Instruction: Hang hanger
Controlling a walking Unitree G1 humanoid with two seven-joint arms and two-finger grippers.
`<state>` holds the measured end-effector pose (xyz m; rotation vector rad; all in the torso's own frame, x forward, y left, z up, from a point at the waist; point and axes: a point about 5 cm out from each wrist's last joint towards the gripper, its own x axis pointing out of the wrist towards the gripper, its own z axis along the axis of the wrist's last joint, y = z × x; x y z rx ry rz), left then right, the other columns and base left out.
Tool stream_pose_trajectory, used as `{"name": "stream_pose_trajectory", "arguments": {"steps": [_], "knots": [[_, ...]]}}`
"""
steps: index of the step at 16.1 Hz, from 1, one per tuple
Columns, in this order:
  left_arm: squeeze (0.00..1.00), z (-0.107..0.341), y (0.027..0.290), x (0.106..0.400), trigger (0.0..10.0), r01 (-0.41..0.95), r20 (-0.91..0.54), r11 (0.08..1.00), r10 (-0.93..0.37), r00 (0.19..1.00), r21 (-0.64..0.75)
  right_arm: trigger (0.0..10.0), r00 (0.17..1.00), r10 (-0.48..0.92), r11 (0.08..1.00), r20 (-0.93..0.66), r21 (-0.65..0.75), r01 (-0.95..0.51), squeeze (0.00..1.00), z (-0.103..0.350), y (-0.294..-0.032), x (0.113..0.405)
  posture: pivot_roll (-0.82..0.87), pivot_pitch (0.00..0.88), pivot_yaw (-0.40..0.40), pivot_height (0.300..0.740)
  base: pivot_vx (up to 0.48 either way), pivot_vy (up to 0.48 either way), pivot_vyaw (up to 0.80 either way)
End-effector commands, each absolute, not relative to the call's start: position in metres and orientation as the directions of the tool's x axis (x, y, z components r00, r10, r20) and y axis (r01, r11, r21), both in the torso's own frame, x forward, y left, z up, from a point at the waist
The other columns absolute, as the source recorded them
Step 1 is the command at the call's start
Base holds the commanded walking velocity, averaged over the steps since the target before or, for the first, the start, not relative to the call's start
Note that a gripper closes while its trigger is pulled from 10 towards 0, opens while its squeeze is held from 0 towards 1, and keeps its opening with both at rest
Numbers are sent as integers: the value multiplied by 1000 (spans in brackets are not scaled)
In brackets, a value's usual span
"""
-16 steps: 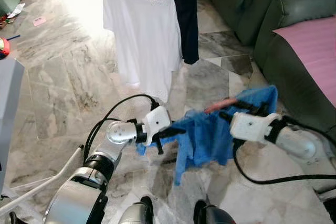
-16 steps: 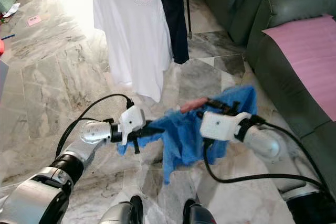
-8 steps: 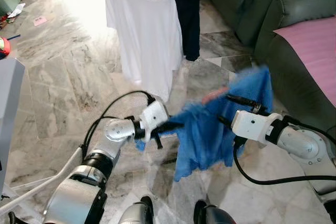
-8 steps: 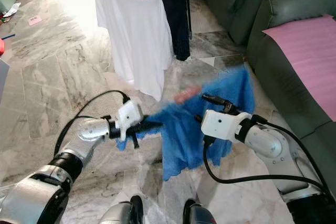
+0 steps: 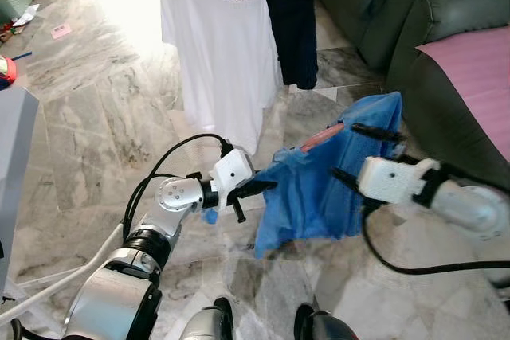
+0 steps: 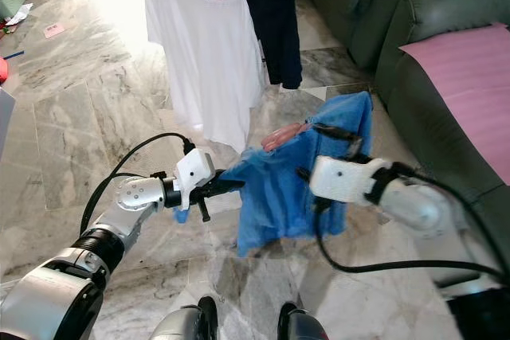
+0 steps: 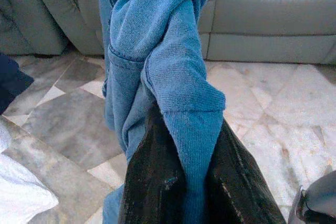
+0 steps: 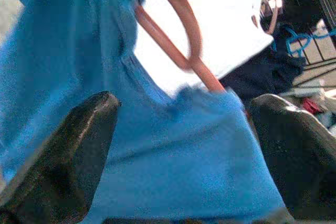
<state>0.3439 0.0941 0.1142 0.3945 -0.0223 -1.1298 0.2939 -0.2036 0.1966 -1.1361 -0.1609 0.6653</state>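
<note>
Carrying step: left hand pinches the blue shirt, right hand gapes around its hanger; next, lift toward the white shirt.

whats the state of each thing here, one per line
blue shirt: off the floor, stretched between both grippers, pink hanger inside
pink hanger: in the blue shirt, not hung yet
left gripper: jaws shut on the shirt's edge
right gripper: jaws spread apart against the shirt
white t-shirt: hanging on a hanger
dark garment: hanging beside it
</note>
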Motion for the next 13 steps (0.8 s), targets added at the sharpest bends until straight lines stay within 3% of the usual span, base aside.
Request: {"name": "stream_pose_trajectory", "arguments": {"steps": [1, 7, 13], "knots": [[0, 112, 99, 342, 0, 879, -191, 353, -885, 425, 321, 10000, 807, 544, 233, -231, -882, -409, 1000, 196, -213, 291, -51, 231, 76, 740, 0, 0, 0], [0, 105, 113, 332, 0, 914, -261, 230, -909, 324, 334, 10000, 826, 473, 201, -308, -875, -441, 1000, 194, -243, 285, -58, 242, 75, 740, 0, 0, 0], [0, 102, 119, 322, 0, 930, -317, 89, -925, 210, 356, 10000, 761, 529, 225, -375, -803, -552, 1000, 189, -241, 290, -53, 244, 74, 740, 0, 0, 0]]}}
